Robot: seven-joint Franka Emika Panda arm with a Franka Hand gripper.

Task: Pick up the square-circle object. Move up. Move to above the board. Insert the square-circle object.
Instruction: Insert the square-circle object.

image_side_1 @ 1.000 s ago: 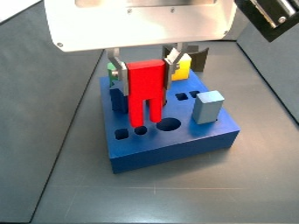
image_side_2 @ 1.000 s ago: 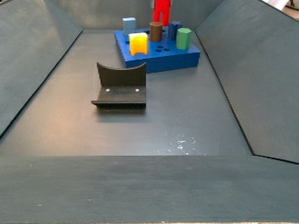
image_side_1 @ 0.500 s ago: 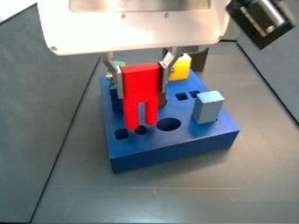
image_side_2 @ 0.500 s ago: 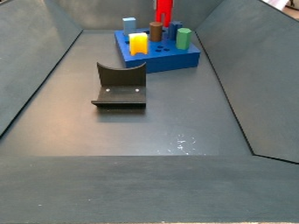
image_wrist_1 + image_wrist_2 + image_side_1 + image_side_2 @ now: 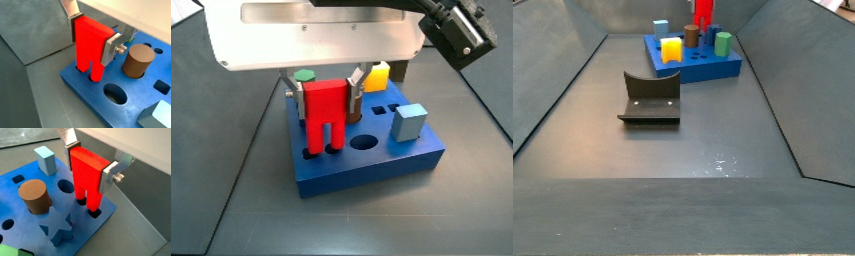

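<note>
We see the square-circle object [image 5: 325, 113], a tall, narrow bright red block split by a slot into two prongs, held upright with both prong tips just above two holes near a corner of the board [image 5: 372, 165]. In both wrist views [image 5: 92, 46] [image 5: 89, 175] the tips hover just over the dark openings, one prong reaching lower than its neighbour.

The gripper [image 5: 321, 90] hangs directly above that corner of the board, and its flat silver fingers [image 5: 111, 48] press against opposite faces of the red block's upper part, so the jaws are clamped on the block. A second silver finger [image 5: 68, 137] shows against the block's far side in a wrist view.

The board is a large, thick, square blue block with differently shaped holes in its top. On it, beside the red block, we find a brown cylinder [image 5: 138, 60] standing upright in its hole, and an empty round hole [image 5: 115, 93] just next to the prongs. A small light-blue cube [image 5: 410, 122] stands near another corner of the board, a yellow peg [image 5: 378, 76] sits behind the gripper, and a raised blue star piece [image 5: 56, 228] shows in a wrist view.

Away from the board, the dark L-shaped fixture [image 5: 649, 96] stands on the grey floor [image 5: 687, 160].
</note>
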